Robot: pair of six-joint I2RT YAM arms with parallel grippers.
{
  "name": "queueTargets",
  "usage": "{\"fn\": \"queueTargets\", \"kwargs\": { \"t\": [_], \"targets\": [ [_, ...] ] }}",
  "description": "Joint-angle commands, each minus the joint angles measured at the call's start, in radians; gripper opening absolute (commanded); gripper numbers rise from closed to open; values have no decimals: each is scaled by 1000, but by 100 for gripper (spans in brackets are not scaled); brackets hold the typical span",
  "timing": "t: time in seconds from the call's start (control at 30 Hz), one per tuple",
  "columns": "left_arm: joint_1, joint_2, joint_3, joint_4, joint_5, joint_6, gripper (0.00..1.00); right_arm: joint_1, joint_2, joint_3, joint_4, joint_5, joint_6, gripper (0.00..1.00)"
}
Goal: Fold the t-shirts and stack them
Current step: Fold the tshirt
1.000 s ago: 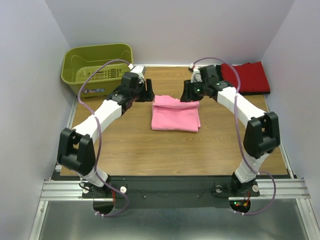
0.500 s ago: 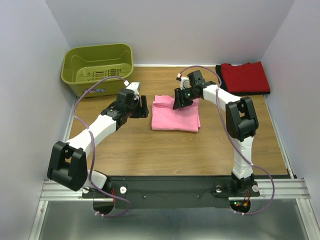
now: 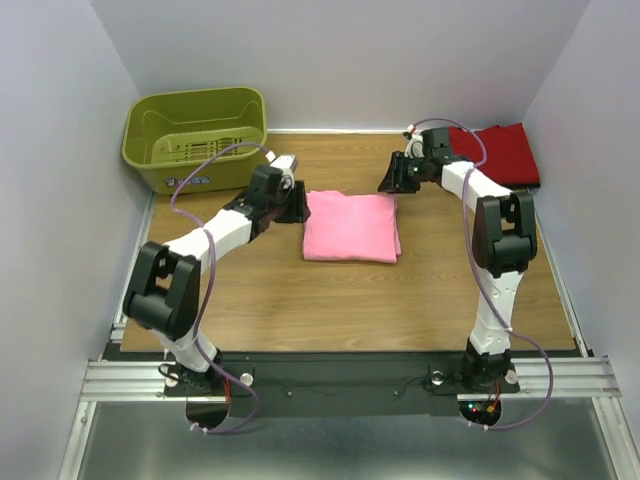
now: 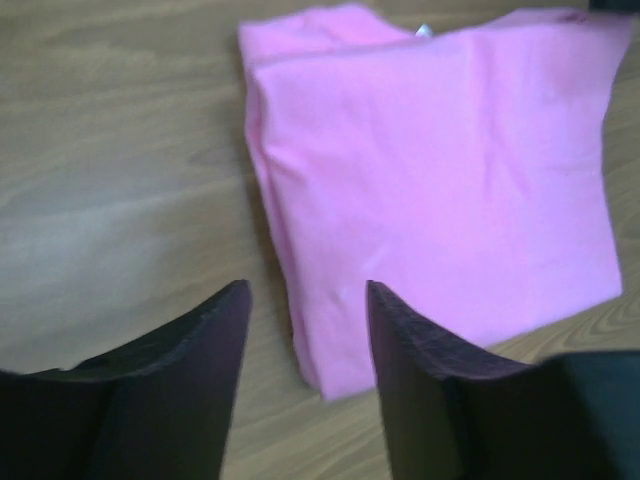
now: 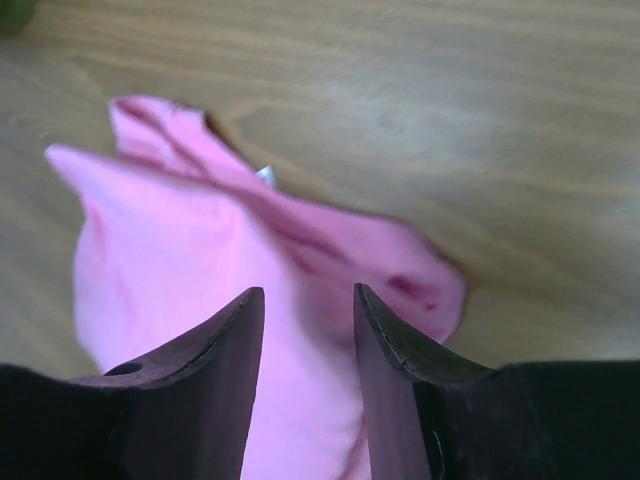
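Start from the near edge of the table point(image 3: 300, 300), where both arm bases are bolted. Locate the pink t-shirt point(image 3: 351, 227) at the middle of the wooden surface. It lies flat, folded into a rough rectangle, with its layered fold along the left side.

Check the left gripper point(image 3: 293, 203). It sits just beside the left edge of the pink t-shirt, towards the far corner. In the left wrist view, the left gripper point(image 4: 308, 295) is released: its two fingers stand apart with nothing between them, and a corner of the pink t-shirt point(image 4: 450, 180) lies just ahead.

Check the right gripper point(image 3: 393, 180). It sits at the far right corner of the pink t-shirt. In the right wrist view, the right gripper point(image 5: 307, 300) is likewise released and holds nothing. The pink t-shirt point(image 5: 170, 260) lies below it, with its corner bunched. You cannot tell from these views whether either gripper touches the cloth.

At the far side, note the olive-green basket point(image 3: 195, 135) on the left. The red t-shirt point(image 3: 497, 155) lies folded in the far right corner, well apart from the pink one.
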Motion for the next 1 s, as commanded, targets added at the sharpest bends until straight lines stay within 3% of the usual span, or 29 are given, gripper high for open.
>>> {"fn": "queueTargets", "kwargs": {
  "t": [0.0, 0.23, 0.4, 0.6, 0.73, 0.97],
  "targets": [
    [2, 66, 130, 97, 73, -4, 56, 34, -123, -80, 138, -108, 87, 47],
    [2, 224, 291, 96, 101, 2, 37, 34, -254, -210, 278, -4, 126, 46],
    [2, 360, 359, 96, 109, 5, 30, 36, -256, -224, 341, -119, 166, 46],
    [2, 492, 454, 97, 93, 11, 29, 42, -170, -264, 408, -180, 206, 43],
    [3, 563, 506, 97, 103, 8, 29, 39, -104, -276, 421, -142, 210, 42],
    [16, 611, 477, 110, 130, -2, 28, -88, 11, -388, 632, -191, 342, 39]
  ]
}}
